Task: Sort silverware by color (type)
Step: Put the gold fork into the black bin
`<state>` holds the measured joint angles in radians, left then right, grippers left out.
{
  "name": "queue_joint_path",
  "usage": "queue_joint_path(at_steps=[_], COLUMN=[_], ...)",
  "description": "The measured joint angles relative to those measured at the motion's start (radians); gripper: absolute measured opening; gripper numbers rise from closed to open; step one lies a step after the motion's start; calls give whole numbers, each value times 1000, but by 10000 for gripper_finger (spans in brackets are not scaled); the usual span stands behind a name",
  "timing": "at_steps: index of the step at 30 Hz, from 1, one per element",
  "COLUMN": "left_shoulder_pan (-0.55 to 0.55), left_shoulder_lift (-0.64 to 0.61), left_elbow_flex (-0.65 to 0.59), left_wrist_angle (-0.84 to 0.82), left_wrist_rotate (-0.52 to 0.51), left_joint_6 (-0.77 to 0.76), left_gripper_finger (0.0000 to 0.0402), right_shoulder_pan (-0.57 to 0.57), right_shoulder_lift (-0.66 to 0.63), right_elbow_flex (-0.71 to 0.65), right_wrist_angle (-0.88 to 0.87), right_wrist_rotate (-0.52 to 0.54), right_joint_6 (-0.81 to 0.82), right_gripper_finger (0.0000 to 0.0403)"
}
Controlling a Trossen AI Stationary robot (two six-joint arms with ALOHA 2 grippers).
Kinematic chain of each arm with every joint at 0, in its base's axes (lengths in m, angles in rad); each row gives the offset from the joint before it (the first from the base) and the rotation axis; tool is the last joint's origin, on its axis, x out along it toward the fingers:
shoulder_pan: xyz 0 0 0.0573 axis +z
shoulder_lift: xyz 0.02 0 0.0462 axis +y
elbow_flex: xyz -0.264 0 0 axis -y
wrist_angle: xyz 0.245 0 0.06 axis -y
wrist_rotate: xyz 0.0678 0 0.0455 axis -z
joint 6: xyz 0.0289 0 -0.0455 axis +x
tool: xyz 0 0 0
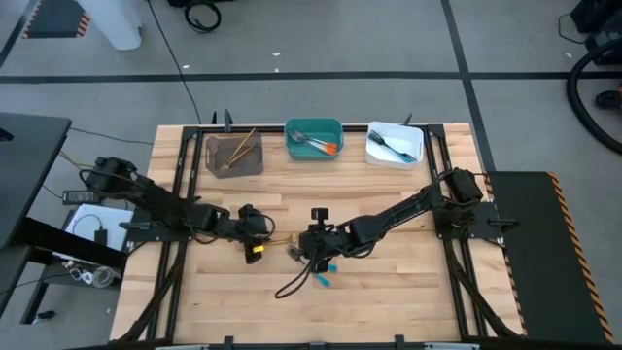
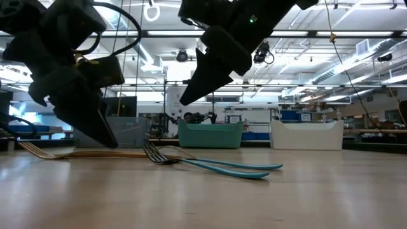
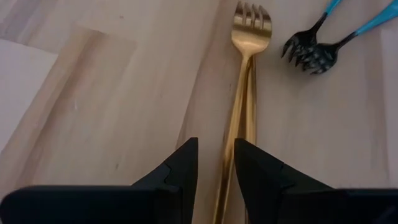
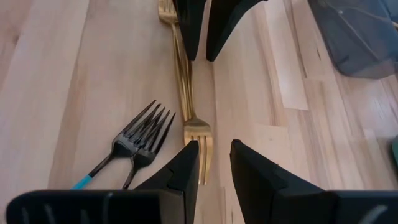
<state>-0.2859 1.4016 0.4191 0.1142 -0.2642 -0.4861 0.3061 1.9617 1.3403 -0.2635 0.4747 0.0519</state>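
Note:
Two gold forks (image 3: 246, 93) lie side by side on the wooden table, one with its tines toward my right gripper, the other with its tines away from it. My left gripper (image 3: 216, 171) stands open low over them, one finger on either side of the handles. In the low view its tips hang just above them. My right gripper (image 4: 214, 163) is open over the gold tines (image 4: 199, 138) nearest it and well above the table (image 2: 186, 100). Two forks with dark tines and blue handles (image 4: 140, 140) lie beside the gold ones, toward the near edge (image 1: 324, 275).
Along the far edge stand three bins. The grey one (image 1: 234, 154) holds gold pieces, the teal one (image 1: 313, 138) holds orange-handled ones, and the white one (image 1: 395, 144) holds dark forks. A dark cable (image 1: 292, 287) hangs from my right arm near the blue-handled forks. Bare tabletop stretches along the near side.

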Motion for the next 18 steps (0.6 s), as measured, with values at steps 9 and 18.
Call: queue_joint_path(at_steps=[9, 18], left_shoulder_pan=[0, 0], left_shoulder_lift=[20, 18], left_elbow_flex=[1, 1], left_wrist_angle=[0, -4], left_wrist_rotate=[22, 25], left_joint_6=[21, 27], left_gripper_finger=[112, 112], right_shoulder_pan=[2, 2], right_shoulder_lift=[0, 0], right_elbow_flex=[0, 0], right_wrist_angle=[0, 0], right_wrist_rotate=[-1, -4], right_joint_6=[5, 16], right_gripper_finger=[99, 99])
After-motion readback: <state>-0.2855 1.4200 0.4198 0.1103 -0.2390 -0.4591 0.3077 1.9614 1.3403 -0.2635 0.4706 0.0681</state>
